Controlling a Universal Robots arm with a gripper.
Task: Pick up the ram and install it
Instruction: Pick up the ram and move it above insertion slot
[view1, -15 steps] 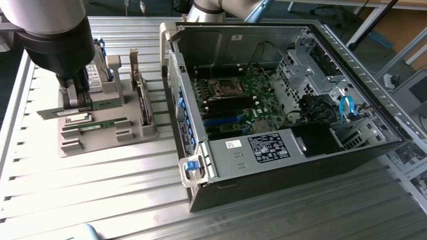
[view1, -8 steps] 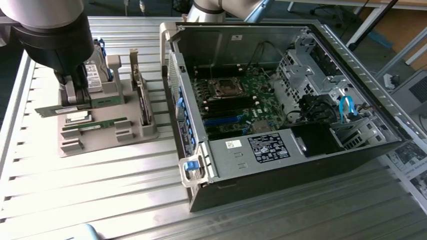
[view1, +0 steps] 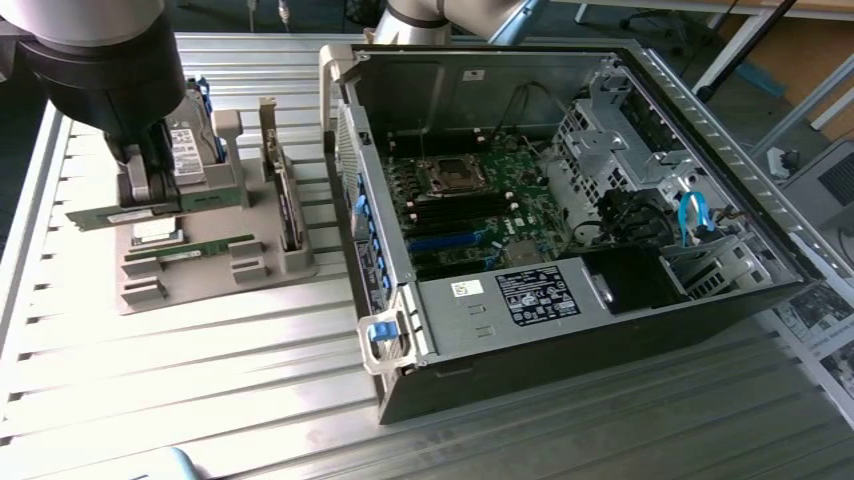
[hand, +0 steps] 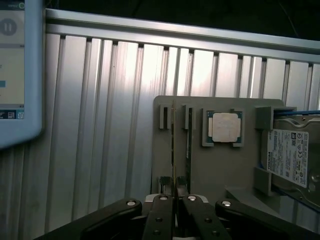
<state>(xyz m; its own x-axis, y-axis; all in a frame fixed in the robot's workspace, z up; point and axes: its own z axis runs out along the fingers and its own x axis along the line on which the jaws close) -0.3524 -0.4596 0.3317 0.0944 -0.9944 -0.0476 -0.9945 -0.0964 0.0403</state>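
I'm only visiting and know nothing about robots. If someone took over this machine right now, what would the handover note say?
Gripper: fingers shut on the ram, over the grey holder beside the open computer case.
Things: the held ram is in the air above its holder slots, lifted clear. The second ram lies in the holder next to it.
Done: the ram is gripped.
Left: the ram is not yet in the case, so it has not been installed on the motherboard.
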